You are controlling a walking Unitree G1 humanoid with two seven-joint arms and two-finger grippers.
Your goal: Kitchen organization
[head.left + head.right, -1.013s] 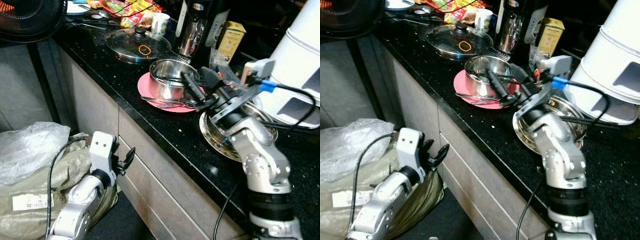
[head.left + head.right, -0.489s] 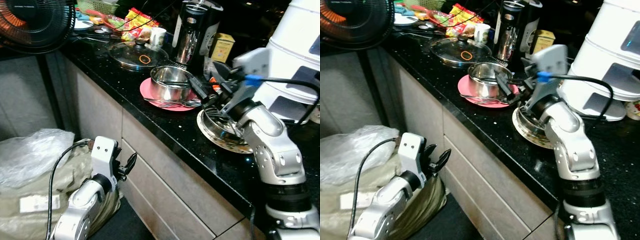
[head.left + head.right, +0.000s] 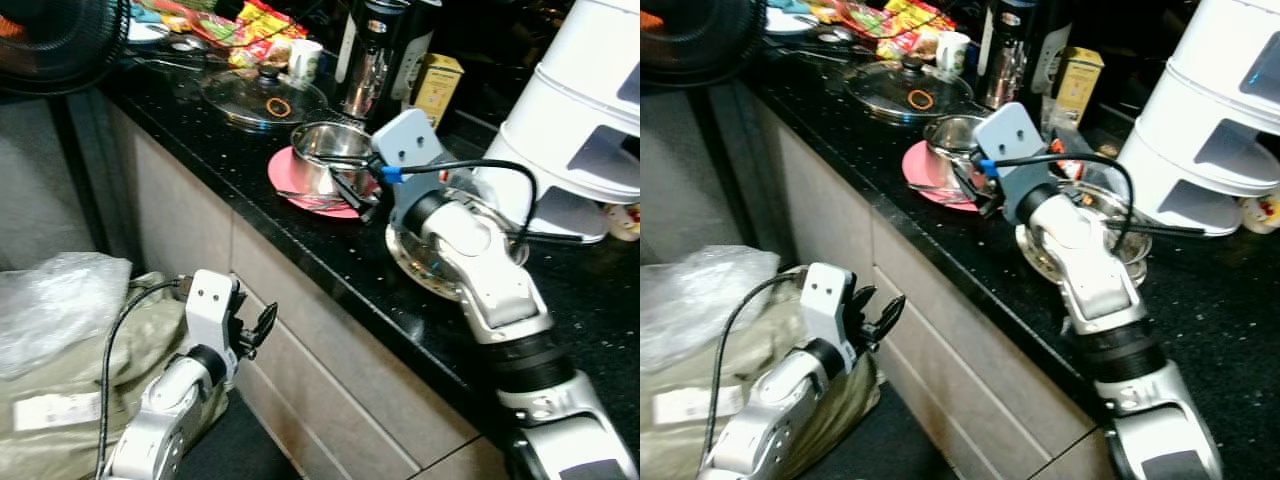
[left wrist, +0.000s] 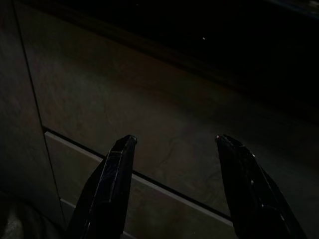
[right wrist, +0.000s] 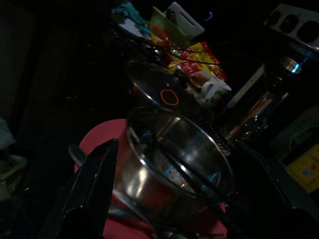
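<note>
Right wrist view puts the steel pot [image 5: 174, 159] directly ahead of me: it stands upright on a pink plate [image 5: 99, 144] near the front edge of the black countertop [image 3: 230, 150], with thin dark utensils lying across its open mouth. My right gripper [image 3: 352, 185] is at the pot's near side, one finger [image 5: 92, 184] beside its wall and the other toward the far side, so the fingers are spread around the pot and I see no firm pinch yet. I judge the organizing barely begun: the glass lid [image 3: 262, 98] lies flat behind the pot, snack packets [image 3: 250, 22], a white mug [image 3: 302, 58] and a yellow box [image 3: 437, 88] crowd the back, and a wide steel dish [image 3: 1080, 245] sits under my right forearm, all left to sort. My left gripper [image 3: 258, 327] hangs low beside the drawer fronts [image 4: 164, 149], fingers spread and holding nothing, near a grey sack [image 3: 60, 350] on the floor. Compared with half a second ago, my right wrist has rolled so its flat housing faces up, and the gripper has closed in on the pot; the head camera has also shifted.
</note>
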